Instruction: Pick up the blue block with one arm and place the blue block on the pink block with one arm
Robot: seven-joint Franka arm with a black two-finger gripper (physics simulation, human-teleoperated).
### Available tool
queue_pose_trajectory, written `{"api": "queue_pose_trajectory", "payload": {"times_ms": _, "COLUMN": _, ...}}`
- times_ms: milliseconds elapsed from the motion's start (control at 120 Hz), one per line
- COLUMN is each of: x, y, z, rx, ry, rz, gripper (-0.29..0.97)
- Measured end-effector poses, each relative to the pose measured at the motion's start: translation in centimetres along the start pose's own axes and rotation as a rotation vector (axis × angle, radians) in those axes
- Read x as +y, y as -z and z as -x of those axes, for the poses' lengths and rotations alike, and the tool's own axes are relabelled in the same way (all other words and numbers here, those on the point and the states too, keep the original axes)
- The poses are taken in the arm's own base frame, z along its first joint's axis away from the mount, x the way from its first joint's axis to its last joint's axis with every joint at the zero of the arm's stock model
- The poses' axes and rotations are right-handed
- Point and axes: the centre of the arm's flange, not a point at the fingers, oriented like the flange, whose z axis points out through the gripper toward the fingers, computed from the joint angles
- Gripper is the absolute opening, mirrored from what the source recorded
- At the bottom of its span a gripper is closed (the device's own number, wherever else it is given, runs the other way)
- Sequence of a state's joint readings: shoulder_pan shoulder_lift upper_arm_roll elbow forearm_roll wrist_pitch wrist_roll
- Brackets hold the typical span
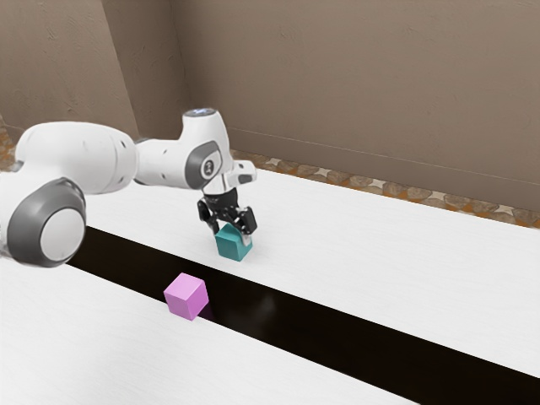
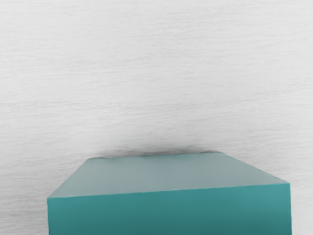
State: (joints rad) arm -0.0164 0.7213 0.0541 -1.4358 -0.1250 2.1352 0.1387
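The blue block [image 1: 233, 245], teal in colour, rests on the far white table surface, close to the edge of the dark gap. My gripper [image 1: 228, 225] hangs directly over it, open, its black fingers [image 1: 249, 222] reaching down around the block's top on two sides. In the wrist view the blue block [image 2: 168, 196] lies just under my hand, with a thin shadow on the table behind it. The pink block [image 1: 186, 295] stands on the near white surface at the gap's near edge, toward the exterior view's left and nearer the camera than the blue block.
A dark gap [image 1: 337, 337] runs diagonally between the two white table surfaces [image 1: 405, 261]. A brown wall with a patterned floor strip [image 1: 380, 186] lies behind the table.
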Motion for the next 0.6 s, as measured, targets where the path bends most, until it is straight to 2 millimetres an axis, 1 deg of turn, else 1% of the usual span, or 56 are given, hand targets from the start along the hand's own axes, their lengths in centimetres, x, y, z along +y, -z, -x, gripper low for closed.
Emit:
{"api": "queue_pose_trajectory", "payload": {"times_ms": 158, "x": 0.0, "y": -1.0, "z": 0.0, "rx": -0.005, "ry": -0.004, "rz": 0.000, "gripper": 0.68}}
{"api": "queue_pose_trajectory", "payload": {"times_ms": 267, "x": 0.0, "y": -1.1, "z": -0.1, "rx": -0.002, "ry": -0.006, "rz": 0.000, "gripper": 0.67}}
{"api": "queue_pose_trajectory", "payload": {"times_ms": 292, "x": 0.0, "y": -1.1, "z": -0.1, "rx": 0.000, "ry": -0.005, "rz": 0.002, "gripper": 0.64}}
{"api": "queue_pose_trajectory", "payload": {"times_ms": 400, "x": 0.1, "y": -0.7, "z": -0.1, "rx": 0.008, "ry": -0.001, "rz": 0.010, "gripper": 0.42}}
{"api": "queue_pose_trajectory", "payload": {"times_ms": 433, "x": 0.1, "y": -0.7, "z": -0.1, "rx": 0.008, "ry": 0.001, "rz": 0.010, "gripper": 0.38}}
{"api": "queue_pose_trajectory", "payload": {"times_ms": 475, "x": 0.0, "y": -0.7, "z": -0.1, "rx": 0.009, "ry": 0.002, "rz": 0.009, "gripper": 0.35}}
{"api": "queue_pose_trajectory", "payload": {"times_ms": 525, "x": 0.1, "y": 0.2, "z": 0.0, "rx": 0.019, "ry": 0.003, "rz": 0.008, "gripper": 0.32}}
{"api": "queue_pose_trajectory", "payload": {"times_ms": 542, "x": 0.1, "y": 0.9, "z": 0.1, "rx": 0.026, "ry": 0.004, "rz": 0.007, "gripper": 0.31}}
{"api": "queue_pose_trajectory", "payload": {"times_ms": 600, "x": 0.3, "y": 4.1, "z": 1.8, "rx": 0.041, "ry": 0.008, "rz": 0.003, "gripper": 0.28}}
